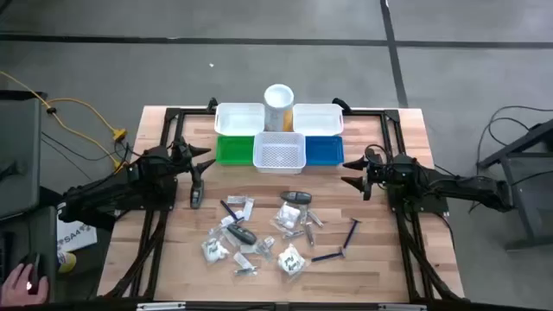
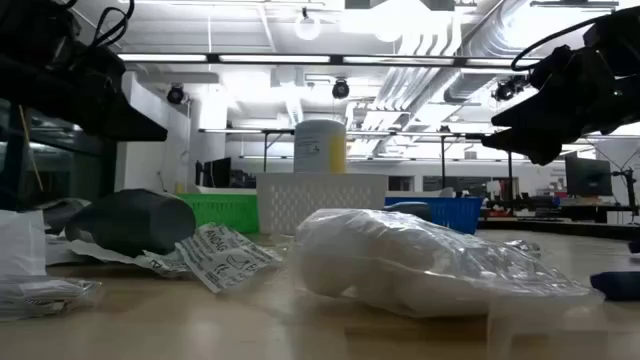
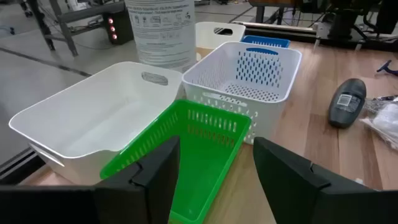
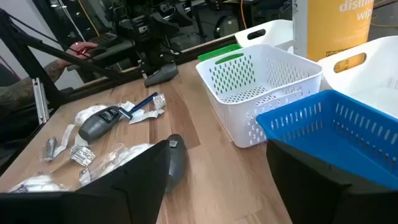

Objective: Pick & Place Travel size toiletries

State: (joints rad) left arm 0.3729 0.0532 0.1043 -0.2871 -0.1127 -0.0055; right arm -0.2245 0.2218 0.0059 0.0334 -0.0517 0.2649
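2 grippers hover off the table with fingers spread and nothing between them: left gripper at 9 o'clock of the green bin, right gripper at 3 o'clock of the blue bin. Toiletries lie scattered on the wooden table at 6 o'clock of the white mesh bin: crinkly packets, dark grey oval pieces and thin dark razor-like sticks, none in any bin.
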